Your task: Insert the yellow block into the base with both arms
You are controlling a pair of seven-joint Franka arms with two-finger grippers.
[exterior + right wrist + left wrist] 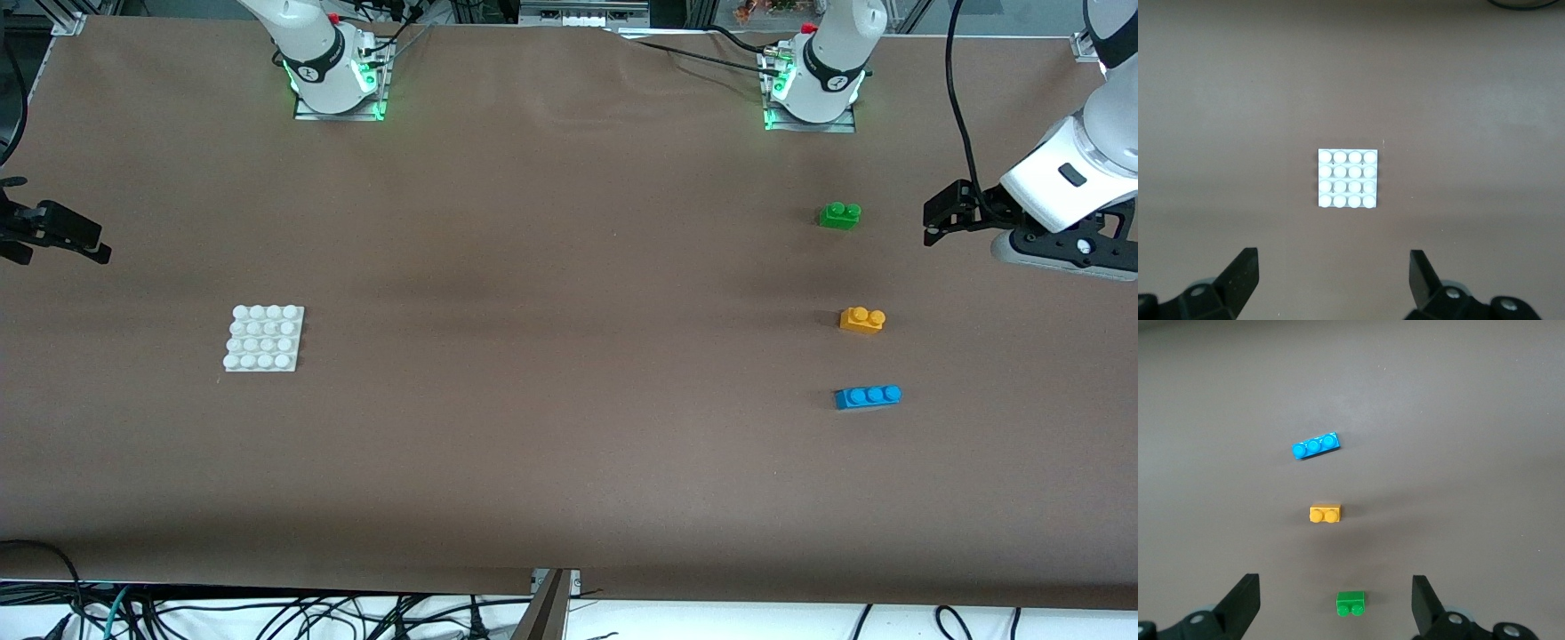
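Left gripper point(1336, 603) and right gripper point(1331, 280) hang spread and empty over opposite tabletop ends; nothing is started, so the left must descend onto the small orange-yellow two-stud plastic block point(861, 319), well apart from the flat white studded square base point(263, 338).

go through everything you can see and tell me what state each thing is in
yellow block: lying loose on the table, studs up, not held
green brick: loose, studs up
blue brick: loose, studs up
base: flat, nothing on its studs
left gripper: open, empty
right gripper: open, empty
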